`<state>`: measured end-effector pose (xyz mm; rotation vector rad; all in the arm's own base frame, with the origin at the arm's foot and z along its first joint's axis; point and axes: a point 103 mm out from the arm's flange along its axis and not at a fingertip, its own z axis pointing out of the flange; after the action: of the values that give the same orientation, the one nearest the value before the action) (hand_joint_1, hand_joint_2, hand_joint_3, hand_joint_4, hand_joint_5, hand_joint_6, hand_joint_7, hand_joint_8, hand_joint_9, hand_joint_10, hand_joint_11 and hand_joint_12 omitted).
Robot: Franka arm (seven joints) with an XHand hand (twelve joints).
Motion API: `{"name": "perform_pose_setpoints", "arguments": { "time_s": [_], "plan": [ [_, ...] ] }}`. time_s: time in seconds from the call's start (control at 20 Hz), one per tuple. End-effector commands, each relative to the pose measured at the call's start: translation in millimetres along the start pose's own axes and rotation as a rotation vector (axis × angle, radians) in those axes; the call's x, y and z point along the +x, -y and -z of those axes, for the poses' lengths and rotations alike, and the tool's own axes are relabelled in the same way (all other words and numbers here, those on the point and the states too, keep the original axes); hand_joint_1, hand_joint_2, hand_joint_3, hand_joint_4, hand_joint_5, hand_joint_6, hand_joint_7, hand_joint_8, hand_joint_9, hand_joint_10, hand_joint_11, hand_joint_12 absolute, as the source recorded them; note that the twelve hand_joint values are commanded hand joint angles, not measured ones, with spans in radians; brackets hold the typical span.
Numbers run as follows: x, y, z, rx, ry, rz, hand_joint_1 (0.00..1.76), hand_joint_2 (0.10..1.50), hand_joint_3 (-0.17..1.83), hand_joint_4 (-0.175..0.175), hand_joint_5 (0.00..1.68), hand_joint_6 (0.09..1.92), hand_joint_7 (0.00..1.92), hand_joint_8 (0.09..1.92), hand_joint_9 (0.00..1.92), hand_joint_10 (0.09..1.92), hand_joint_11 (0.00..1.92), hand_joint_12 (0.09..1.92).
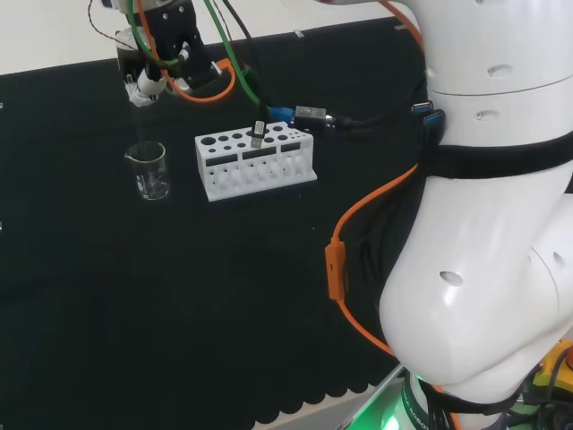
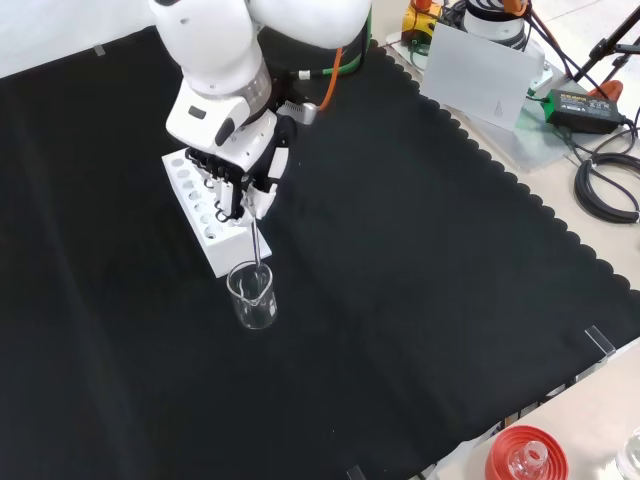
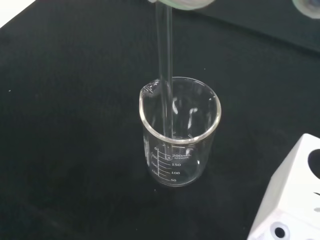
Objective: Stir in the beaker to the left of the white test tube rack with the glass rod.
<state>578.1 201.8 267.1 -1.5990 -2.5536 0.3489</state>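
Close under the wrist camera, the glass rod (image 3: 165, 75) dips inside the empty-looking beaker (image 3: 179, 132), just beside the white test tube rack (image 1: 255, 164). Above, the hand (image 2: 248, 165) pinches the rod's top. Insertion looks done; the stirring itself remains.

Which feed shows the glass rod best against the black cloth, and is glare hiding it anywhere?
Wrist view: glass rod reads clearly, its lower end inside the beaker, with bright highlights on the rim; blurred white parts of the robot hand at one edge. Front view: rod is a thin pale line below the hand. Head view: rod is too faint to trace; green glow at the arm's base.
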Motion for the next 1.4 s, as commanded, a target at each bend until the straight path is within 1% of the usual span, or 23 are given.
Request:
{"name": "perform_pose_setpoints", "arguments": {
  "time_s": [0.05, 0.2, 0.5, 0.9, 1.2, 1.4],
  "plan": [
    [2, -7, -3, 0.003, -0.004, 0.009, 1.2, 1.13, -0.17, -0.175, 1.13, 0.79, 1.59, 0.63, 1.82, 0.28, 1.66, 0.54],
    [-4, -10, 1, 0.004, -0.016, 0.008, 1.2, 1.13, -0.17, -0.175, 1.13, 0.79, 1.59, 0.63, 1.82, 0.28, 1.66, 0.54],
    [-16, -9, 8, -0.011, -0.001, 0.002, 1.2, 1.13, -0.17, -0.175, 1.13, 0.8, 1.59, 0.62, 1.82, 0.27, 1.66, 0.54],
    [-31, -1, 3, -0.006, 0.005, -0.014, 1.2, 1.13, -0.17, -0.175, 1.13, 0.8, 1.6, 0.62, 1.82, 0.27, 1.66, 0.54],
    [-28, 5, 2, -0.005, 0.004, -0.022, 1.2, 1.13, -0.17, -0.175, 1.13, 0.8, 1.6, 0.61, 1.82, 0.27, 1.66, 0.54],
    [-15, 10, -3, -0.006, 0.009, -0.025, 1.2, 1.13, -0.17, -0.175, 1.13, 0.8, 1.6, 0.61, 1.82, 0.27, 1.66, 0.54]
  ]
}}
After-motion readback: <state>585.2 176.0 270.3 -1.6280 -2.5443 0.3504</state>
